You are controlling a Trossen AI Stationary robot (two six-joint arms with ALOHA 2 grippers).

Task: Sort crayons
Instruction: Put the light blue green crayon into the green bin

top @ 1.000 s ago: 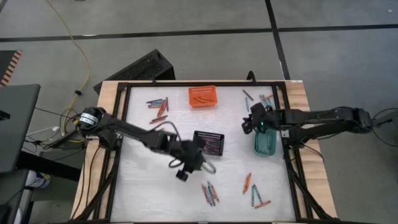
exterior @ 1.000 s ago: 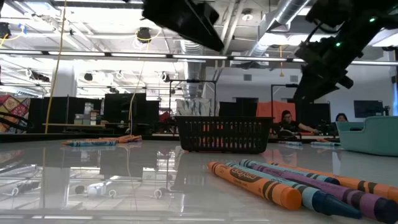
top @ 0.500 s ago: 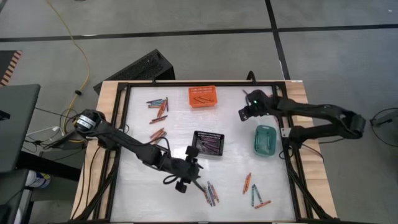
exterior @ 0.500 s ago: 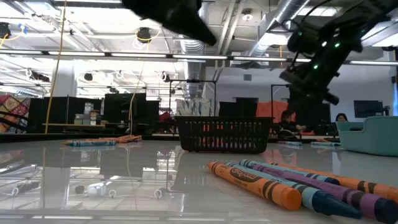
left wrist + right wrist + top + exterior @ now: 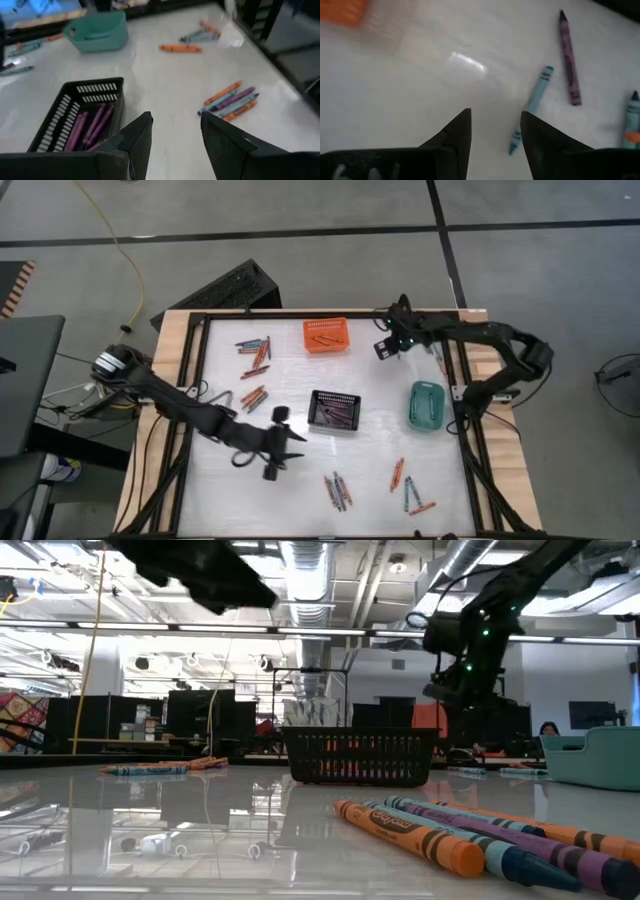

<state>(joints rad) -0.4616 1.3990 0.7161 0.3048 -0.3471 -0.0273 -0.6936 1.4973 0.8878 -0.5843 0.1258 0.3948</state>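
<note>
Right now your left gripper (image 5: 283,442) is hovering lower centre, your right gripper (image 5: 384,347) upper right, both fingers released and holding nothing, while crayons (image 5: 336,491) are lying scattered across the worktop (image 5: 290,490).

Empty open right hand (image 5: 495,131) above blue crayon (image 5: 531,110), purple crayon (image 5: 569,59) beside.

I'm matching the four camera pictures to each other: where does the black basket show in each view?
High view: black basket mid-table, just right of the left tool.
Low view: centre, standing on the table.
Left wrist view: at lower left, purple crayons inside it.
Right wrist view: not in it.
Shared landmark: the teal basket.
</note>
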